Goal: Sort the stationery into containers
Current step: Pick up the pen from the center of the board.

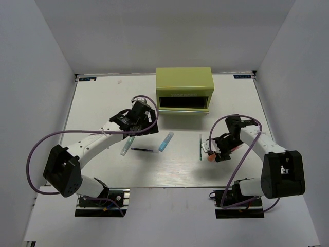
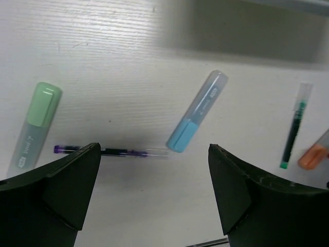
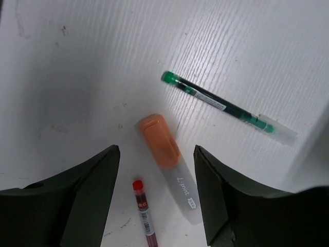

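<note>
Jaws apart, the left gripper (image 2: 153, 150) hangs over the purple pen (image 2: 123, 152) between the light-green marker (image 2: 36, 128) and light-blue marker (image 2: 198, 110), its arm stretched diagonally forward, while the right gripper (image 3: 157, 150), likewise spread, hovers above the orange marker (image 3: 164, 164), its arm folded leftward.

Left claw (image 2: 154, 164) spread wide, facing downward, right claw (image 3: 157, 172) likewise parted, facing downward, neither gripping anything
</note>
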{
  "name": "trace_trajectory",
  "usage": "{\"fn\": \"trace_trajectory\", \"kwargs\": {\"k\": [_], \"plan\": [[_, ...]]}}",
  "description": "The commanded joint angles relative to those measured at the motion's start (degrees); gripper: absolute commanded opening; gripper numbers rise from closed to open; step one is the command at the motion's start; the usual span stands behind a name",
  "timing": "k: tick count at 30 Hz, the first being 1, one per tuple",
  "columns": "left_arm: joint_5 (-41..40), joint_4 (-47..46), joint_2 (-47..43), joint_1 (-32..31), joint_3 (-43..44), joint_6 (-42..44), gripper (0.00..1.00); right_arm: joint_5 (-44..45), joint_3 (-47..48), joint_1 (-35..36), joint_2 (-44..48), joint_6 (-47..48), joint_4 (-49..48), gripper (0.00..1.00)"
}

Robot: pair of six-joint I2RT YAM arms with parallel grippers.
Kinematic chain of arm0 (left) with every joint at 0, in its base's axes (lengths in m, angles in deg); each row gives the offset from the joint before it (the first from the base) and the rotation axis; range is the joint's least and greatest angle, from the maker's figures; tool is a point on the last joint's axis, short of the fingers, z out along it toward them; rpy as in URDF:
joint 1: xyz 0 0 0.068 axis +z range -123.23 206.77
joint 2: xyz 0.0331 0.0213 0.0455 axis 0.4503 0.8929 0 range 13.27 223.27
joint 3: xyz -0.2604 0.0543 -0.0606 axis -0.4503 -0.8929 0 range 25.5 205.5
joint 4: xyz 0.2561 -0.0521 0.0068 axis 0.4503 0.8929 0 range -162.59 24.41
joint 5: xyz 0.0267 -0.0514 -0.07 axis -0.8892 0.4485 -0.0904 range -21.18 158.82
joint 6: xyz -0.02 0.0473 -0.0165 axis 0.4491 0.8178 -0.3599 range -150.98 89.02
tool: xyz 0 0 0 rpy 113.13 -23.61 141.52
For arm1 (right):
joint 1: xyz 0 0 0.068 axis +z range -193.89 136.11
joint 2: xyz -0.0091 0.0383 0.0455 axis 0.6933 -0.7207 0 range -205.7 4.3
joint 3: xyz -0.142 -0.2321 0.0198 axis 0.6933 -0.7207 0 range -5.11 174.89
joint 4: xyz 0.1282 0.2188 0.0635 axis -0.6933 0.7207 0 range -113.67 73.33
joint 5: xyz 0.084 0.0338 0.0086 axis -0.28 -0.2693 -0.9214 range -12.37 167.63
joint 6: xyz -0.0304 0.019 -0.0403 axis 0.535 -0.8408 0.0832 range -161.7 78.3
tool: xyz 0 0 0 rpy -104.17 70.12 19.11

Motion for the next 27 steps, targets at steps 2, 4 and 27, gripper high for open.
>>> {"fn": "trace_trajectory", "kwargs": {"k": [2, 4, 27], "plan": [[2.4, 5.7, 0.7, 2.2, 3.0, 3.3, 0.97, 4.1, -0.4, -0.3, -3.1, 3.2, -5.6, 0.66], [2.9, 5.8, 0.7, 2.8, 3.0, 3.9, 0.98, 4.8, 0.0, -0.1, -5.1, 2.8, -7.1, 0.66], [7.7, 6.3, 4.1, 8.1, 0.2, 7.8, 0.99, 6.4, 6.5, -0.1, -10.9, 2.9, 4.0, 0.08]]}}
